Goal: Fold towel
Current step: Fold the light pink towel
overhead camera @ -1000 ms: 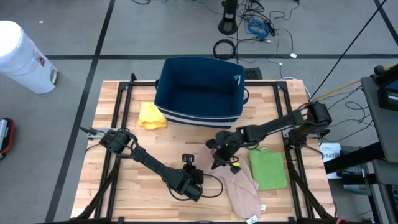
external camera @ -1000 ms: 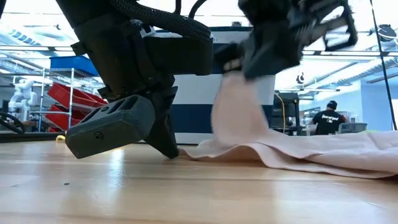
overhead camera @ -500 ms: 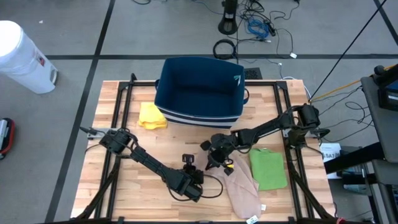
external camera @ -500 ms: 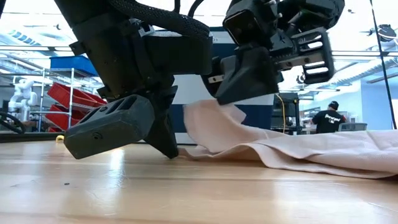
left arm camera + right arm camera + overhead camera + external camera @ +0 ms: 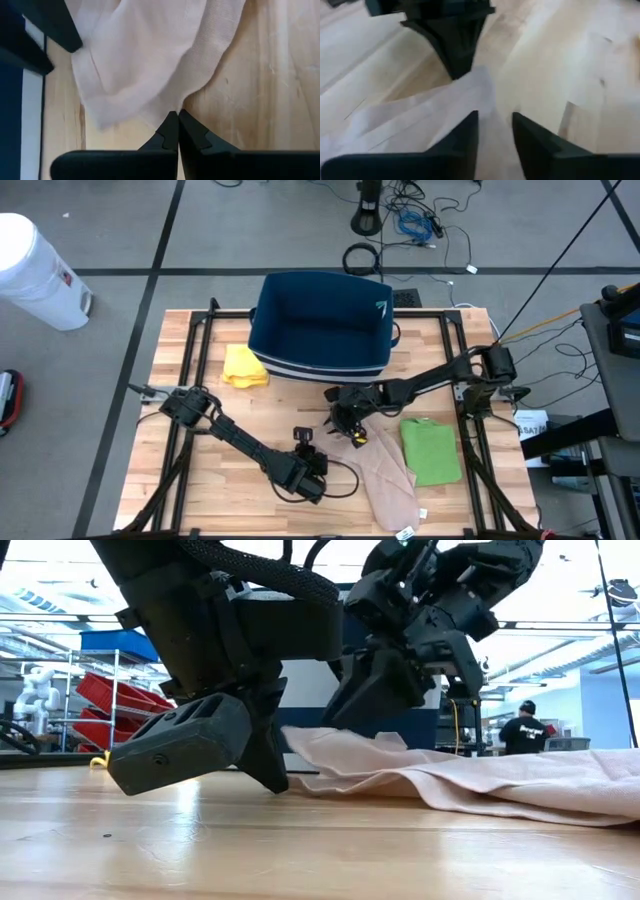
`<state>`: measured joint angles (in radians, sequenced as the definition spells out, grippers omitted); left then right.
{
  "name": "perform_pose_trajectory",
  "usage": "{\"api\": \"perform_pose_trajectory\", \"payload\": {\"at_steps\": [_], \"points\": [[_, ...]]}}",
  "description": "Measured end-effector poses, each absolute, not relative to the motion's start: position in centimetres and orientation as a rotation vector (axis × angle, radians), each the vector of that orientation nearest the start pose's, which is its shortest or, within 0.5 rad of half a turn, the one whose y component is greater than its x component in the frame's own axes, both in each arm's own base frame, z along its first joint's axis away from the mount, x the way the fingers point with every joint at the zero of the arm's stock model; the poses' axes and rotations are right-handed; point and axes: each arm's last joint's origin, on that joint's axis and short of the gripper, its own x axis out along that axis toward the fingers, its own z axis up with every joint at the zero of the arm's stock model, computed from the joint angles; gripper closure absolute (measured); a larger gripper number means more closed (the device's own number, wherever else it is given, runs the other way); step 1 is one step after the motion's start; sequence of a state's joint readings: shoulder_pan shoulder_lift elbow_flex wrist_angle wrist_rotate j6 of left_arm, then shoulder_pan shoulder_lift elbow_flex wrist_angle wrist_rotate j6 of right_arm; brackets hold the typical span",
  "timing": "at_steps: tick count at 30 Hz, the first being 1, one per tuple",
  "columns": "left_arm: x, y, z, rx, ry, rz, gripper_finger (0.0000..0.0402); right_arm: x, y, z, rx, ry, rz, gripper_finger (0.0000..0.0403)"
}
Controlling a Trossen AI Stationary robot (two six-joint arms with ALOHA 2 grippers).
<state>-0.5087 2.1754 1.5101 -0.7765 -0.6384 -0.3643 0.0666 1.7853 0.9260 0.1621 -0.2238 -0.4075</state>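
A beige towel (image 5: 390, 480) lies crumpled on the wooden table, right of centre and toward the near edge. One end reaches my left gripper (image 5: 177, 117), which is shut at the towel's edge with its tips down at the table (image 5: 275, 785). My right gripper (image 5: 495, 125) stands open just above the towel's rumpled end (image 5: 330, 740), close to the left gripper. Cloth shows in the gap between its fingers. Whether they touch it does not show. My left gripper has its shut fingertips at the towel's edge (image 5: 181, 106), which draws in to a small notch there. The fingers slant down from the table's left. That edge lies at table level and the cloth spreads slack beyond it; how many layers, I cannot tell.
A dark blue bin (image 5: 320, 325) stands at the far middle of the table, with a yellow cloth (image 5: 243, 366) to its left. A folded green cloth (image 5: 431, 450) lies right of the towel. Bare wood stretches along the near left.
My right gripper has sunk and tipped downward, shifting slightly toward the table's left with the towel's lifted end. It has then opened and let go. That end, held high before, now lies rumpled on the table by the left gripper.
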Motion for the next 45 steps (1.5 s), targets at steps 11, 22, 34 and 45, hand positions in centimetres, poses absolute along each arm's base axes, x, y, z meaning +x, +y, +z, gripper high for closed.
{"api": "perform_pose_trajectory", "payload": {"at_steps": [11, 22, 34, 45], "points": [[36.5, -18.1, 12.6, 0.471, 1.183, 0.339, 0.0401, 33.4, 3.6, 17.0, -0.211, 0.773, 0.359, 0.0214], [36.4, -18.0, 12.7, 0.474, 1.193, 0.344, 0.0401, 31.8, 8.6, 17.5, -0.108, 0.838, 0.437, 0.0254], [36.5, -17.9, 12.7, 0.472, 1.194, 0.347, 0.0401, 32.2, 11.6, 13.4, -0.208, 0.895, 0.310, 0.0264], [36.5, -17.9, 12.7, 0.467, 1.191, 0.349, 0.0401, 32.8, 11.6, 13.4, -0.214, 0.840, 0.241, 0.0264]]}}
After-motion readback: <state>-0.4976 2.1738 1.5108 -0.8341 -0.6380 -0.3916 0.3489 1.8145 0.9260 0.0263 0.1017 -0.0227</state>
